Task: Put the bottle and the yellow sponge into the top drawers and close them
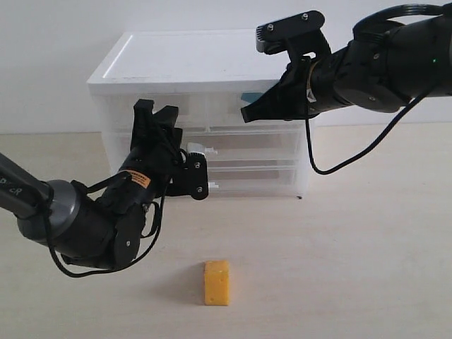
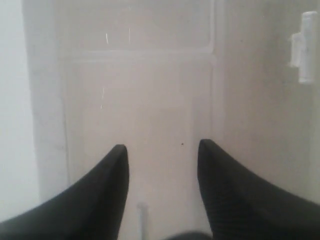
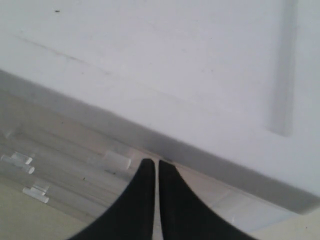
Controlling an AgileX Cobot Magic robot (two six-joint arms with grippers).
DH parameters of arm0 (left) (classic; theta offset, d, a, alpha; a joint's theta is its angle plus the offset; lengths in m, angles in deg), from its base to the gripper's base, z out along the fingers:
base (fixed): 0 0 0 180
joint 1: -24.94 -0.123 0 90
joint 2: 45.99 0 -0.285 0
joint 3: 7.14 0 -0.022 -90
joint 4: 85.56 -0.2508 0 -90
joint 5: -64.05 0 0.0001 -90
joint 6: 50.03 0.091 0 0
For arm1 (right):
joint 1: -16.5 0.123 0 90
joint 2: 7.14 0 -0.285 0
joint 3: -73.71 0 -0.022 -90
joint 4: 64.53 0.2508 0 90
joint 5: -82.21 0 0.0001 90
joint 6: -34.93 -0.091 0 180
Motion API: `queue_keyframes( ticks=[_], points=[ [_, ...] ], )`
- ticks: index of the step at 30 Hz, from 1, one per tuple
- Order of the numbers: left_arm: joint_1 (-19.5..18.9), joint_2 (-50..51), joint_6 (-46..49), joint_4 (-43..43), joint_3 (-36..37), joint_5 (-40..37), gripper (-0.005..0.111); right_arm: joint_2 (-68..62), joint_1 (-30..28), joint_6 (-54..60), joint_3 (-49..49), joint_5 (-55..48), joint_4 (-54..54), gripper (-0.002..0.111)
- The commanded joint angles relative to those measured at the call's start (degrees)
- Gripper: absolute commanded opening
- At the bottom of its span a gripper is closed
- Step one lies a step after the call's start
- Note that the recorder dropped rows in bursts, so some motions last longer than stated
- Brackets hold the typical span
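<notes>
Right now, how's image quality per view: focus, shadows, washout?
Exterior view: sharp and evenly lit; the yellow-orange rectangular foam sponge throws a soft shadow to its left in that view. Left wrist view: soft and washed out, with the small white drawer handle blurred. Right wrist view: the chest's white plastic top is bright and nearly featureless.

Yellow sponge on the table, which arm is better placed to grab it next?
Probably left: the left gripper is open and sits lower, nearer the sponge. The right gripper is shut, up at the chest's top edge.
</notes>
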State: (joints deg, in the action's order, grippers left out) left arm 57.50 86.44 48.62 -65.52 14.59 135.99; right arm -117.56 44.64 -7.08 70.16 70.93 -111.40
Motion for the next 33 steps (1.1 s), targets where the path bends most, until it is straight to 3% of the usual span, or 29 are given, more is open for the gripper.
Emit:
queue_keyframes(
  ticks=[1,15,33],
  points=[
    [-1.49,0.82,-0.78,8.04,-1.96,-1.97,0.042,0.15,-0.16,0.54,0.71,0.46,-0.4,0.0],
    [0.14,-0.84,-1.44,12.68,-1.61,-1.97,0.042,0.15,-0.16,0.54,0.71,0.38,-1.41,0.0],
    [0.29,-3.66,-2.23,12.12,1.92,-1.97,0.042,0.15,-0.16,0.54,0.71,-0.5,-1.41,0.0]
  ],
)
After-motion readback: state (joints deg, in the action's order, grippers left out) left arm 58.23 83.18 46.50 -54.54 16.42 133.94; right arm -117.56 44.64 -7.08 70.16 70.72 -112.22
